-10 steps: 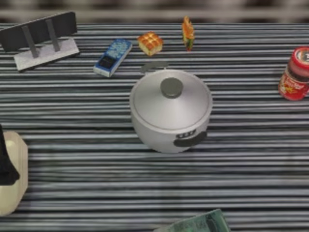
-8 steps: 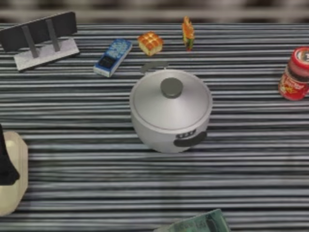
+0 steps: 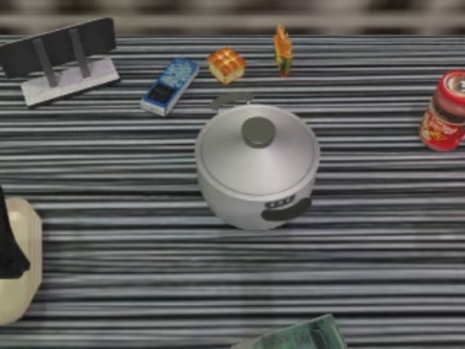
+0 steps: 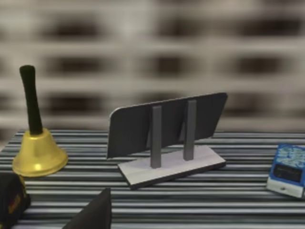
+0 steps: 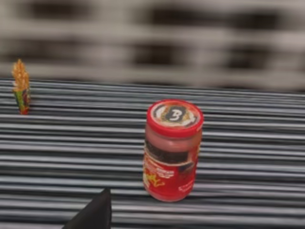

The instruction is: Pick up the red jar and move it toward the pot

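Note:
The red jar stands upright at the table's far right edge, well apart from the pot, which sits lidded in the middle. In the right wrist view the red jar stands just ahead of my right gripper, with striped cloth between them; only a dark part of that gripper shows at the picture's edge. It touches nothing. My right arm is outside the top view. My left arm is parked at the table's left edge, holding nothing that I can see.
Behind the pot lie a blue box, a small bread loaf and a slim orange-green carton. A dark stand on a grey base is at the back left, with a gold bell near it. A green object lies at the front edge.

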Controlling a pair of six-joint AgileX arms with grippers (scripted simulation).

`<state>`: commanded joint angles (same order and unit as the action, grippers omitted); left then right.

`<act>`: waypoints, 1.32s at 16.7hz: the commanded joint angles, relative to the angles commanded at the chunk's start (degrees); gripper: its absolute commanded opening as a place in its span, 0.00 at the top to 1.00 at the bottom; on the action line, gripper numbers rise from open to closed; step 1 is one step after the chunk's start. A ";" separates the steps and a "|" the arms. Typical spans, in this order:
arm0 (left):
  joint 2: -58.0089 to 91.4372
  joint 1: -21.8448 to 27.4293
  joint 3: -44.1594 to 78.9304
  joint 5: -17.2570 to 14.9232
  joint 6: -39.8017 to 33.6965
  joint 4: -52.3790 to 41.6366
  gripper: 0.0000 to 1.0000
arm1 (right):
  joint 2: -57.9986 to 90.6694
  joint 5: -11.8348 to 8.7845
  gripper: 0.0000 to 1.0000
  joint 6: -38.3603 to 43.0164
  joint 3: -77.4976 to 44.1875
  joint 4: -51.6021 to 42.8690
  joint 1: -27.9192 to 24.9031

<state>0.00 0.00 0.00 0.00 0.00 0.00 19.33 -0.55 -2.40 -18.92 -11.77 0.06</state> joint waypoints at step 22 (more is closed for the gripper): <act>0.00 0.00 0.00 0.00 0.00 0.00 0.00 | 114.52 -1.60 0.00 -18.80 -112.61 -64.63 0.70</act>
<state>0.00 0.00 0.00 0.00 0.00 0.00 133.85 -2.15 -21.20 -131.52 -76.40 0.75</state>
